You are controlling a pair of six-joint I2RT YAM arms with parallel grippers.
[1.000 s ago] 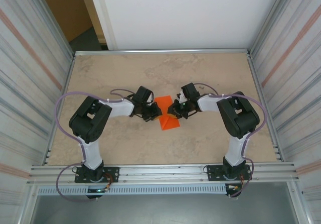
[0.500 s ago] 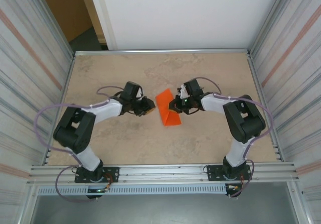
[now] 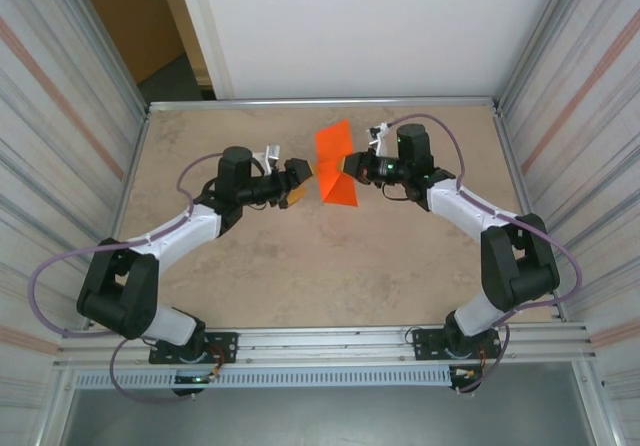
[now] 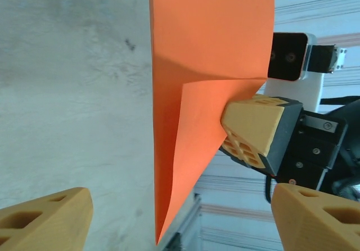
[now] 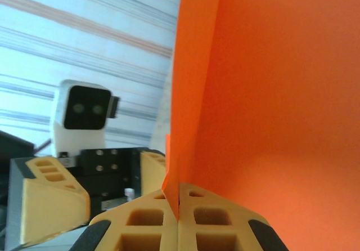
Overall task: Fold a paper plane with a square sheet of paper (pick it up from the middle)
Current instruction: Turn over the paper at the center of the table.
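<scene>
Fingers of right gripper (image 5: 179,203) pinched shut on folded square sheet of paper (image 3: 333,156), aloft over desk (image 3: 260,276); left gripper (image 3: 298,174) gaped just beside. Narrow pinch might let sheet swivel or slip, spoiling creases.

Beige marbled tabletop (image 3: 300,266), pale striped side walls (image 3: 50,166), white back panel (image 3: 380,26), aluminium rail (image 3: 330,341) along near edge.

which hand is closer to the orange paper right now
Right. The right hand is shut on the square sheet of paper, pinching it between its fingertips. The left hand is open just beside the sheet's left edge, not gripping it.
</scene>
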